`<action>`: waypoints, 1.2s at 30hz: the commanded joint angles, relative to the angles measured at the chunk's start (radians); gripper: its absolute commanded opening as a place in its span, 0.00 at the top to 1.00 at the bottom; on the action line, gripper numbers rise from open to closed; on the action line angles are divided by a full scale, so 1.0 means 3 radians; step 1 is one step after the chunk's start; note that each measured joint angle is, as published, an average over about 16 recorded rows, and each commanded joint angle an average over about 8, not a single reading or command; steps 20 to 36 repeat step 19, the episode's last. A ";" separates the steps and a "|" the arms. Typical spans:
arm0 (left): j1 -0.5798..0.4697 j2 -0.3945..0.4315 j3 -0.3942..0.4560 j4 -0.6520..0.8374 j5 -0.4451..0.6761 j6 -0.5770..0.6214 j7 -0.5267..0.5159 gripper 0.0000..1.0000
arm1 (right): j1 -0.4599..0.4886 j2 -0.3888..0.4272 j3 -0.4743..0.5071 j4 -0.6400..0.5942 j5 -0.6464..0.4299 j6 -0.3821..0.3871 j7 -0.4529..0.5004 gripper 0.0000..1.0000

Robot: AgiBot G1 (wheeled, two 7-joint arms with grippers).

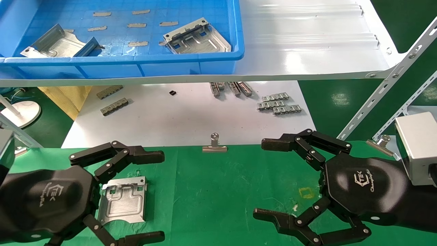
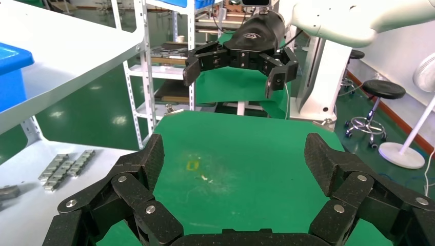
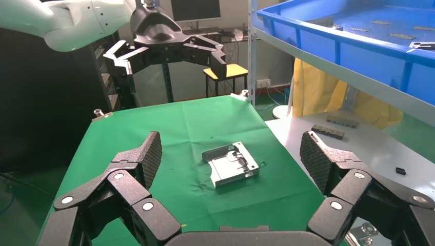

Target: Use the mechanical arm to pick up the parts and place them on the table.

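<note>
One silver part (image 1: 123, 200) lies flat on the green table (image 1: 218, 191), apart from both grippers. My left gripper (image 1: 160, 196) is open and empty, and its black fingers (image 1: 150, 157) spread around the space above that part without touching it. My right gripper (image 1: 263, 178) is open and empty over the table's right side. Two more parts (image 1: 198, 37) (image 1: 58, 42) lie in the blue bin (image 1: 191, 65) on the shelf. In the right wrist view the part (image 3: 231, 164) lies ahead of my open right gripper (image 3: 232, 149), with the left gripper (image 3: 164, 46) raised beyond. The left wrist view shows my open left gripper (image 2: 236, 159) over bare green cloth (image 2: 246, 138).
The glossy white shelf (image 1: 307, 51) overhangs a white board (image 1: 184, 116) that carries several small grey strip pieces (image 1: 278, 104). A binder clip (image 1: 214, 145) grips the table's far edge. A yellow square mark (image 1: 306, 193) is near the right palm. A perforated shelf leg (image 1: 385, 85) slants at the right.
</note>
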State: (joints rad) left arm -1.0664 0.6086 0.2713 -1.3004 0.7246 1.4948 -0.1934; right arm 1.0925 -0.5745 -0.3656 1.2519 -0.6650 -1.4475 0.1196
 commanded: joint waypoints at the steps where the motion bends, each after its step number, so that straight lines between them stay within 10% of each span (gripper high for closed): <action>1: 0.0030 -0.0010 -0.0031 -0.0067 -0.0021 -0.0004 -0.0035 0.00 | 0.0000 0.0000 0.0000 0.0000 0.0000 0.0000 0.0000 0.00; 36: -0.0013 0.0004 0.0015 0.0029 0.0009 -0.0002 0.0010 0.00 | 0.0000 0.0000 0.0000 0.0000 0.0000 0.0000 0.0000 0.00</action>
